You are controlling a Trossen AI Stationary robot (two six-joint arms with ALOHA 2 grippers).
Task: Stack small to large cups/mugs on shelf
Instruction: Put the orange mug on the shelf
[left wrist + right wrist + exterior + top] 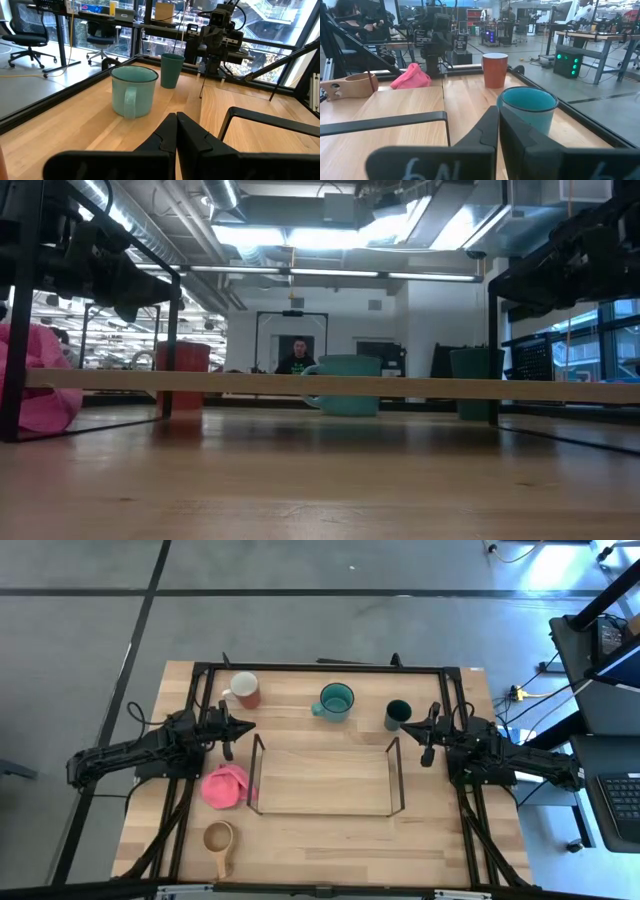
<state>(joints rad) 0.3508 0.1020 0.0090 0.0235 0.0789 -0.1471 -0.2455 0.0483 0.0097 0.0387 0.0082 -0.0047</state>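
The wire shelf (325, 776) stands mid-worktop (330, 835). Behind it, three in a row: the white-rimmed mug (244, 690) at left, the larger mug (336, 701) in the middle, the small cup (397, 715) at right. The lumpy item (225, 786) lies just left of the shelf, with the long-handled wooden cup (219, 839) in front of it.

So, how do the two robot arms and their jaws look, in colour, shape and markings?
Both arms are black and built of blocky jointed segments. The left gripper and the right gripper each end in two dark, wedge-shaped jaws that taper to a point. Dark cables run along the arms. In the right wrist view, pale handwritten marks show on the gripper body; they are too unclear to read with certainty.
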